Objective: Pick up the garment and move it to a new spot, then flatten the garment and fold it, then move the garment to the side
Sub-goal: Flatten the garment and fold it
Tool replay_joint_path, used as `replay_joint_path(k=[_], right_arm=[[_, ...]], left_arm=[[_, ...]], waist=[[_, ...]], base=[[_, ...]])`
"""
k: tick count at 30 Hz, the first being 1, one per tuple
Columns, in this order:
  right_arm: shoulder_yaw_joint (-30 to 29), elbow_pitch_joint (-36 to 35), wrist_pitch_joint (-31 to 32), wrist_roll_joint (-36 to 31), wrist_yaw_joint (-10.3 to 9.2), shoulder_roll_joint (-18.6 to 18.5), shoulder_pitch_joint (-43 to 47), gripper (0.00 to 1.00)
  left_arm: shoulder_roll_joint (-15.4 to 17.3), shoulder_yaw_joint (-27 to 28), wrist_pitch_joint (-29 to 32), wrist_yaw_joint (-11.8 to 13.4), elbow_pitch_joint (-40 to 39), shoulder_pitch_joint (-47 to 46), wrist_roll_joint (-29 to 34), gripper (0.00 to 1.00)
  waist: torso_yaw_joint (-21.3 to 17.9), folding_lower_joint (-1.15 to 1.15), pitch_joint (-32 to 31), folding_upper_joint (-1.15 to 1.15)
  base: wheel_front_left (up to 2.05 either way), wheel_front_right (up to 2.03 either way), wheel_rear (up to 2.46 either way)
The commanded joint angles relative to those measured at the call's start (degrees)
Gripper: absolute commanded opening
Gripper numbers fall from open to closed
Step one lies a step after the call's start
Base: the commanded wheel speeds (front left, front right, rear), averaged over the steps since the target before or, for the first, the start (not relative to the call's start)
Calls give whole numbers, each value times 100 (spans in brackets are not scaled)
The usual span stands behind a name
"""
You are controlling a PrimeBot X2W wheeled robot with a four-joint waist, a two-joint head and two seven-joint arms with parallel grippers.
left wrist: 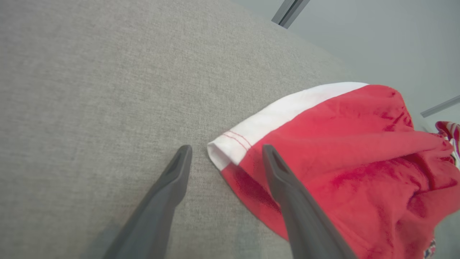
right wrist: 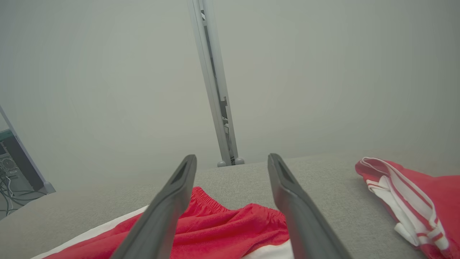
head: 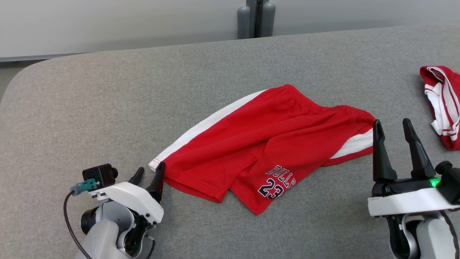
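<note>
Nearest me, low at the table: left jaws spread, pinching nothing. Left wrist view puts the white-striped hem corner of the red shorts between my two fingers, one finger lying over the red cloth; cannot tell whether it touches. To the right: right jaws also spread and empty, fingers pointing away from me, the inner one just beside the waistband end of the shorts. Right wrist view has the gathered waistband below and between those fingers. Shorts lie mid-table, rumpled, one leg folded over the other, running from the hem at my left jaws up and across to the waistband by my right. White side stripe along the far edge; dark "BULLS 23" print on the near leg. Further right, well apart from the shorts: a second red garment with white stripes, bunched. Beyond the table's far edge, a grey post against a pale wall.
</note>
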Motion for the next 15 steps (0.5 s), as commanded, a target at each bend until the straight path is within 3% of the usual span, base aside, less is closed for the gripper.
replay_joint_path(k=[1, 15], right_arm=[[-1, 18, -3, -7, 0, -22, -39, 100], [-23, 150, -4, -52, 0, -24, -109, 100]], left_arm=[[32, 39, -1, -32, 37, -157, -76, 100], [13, -170, 164, -92, 570, -480, -576, 100]], waist=[[13, 0, 2, 0], [-2, 0, 62, 0]], base=[[0, 0, 0], [0, 0, 0]])
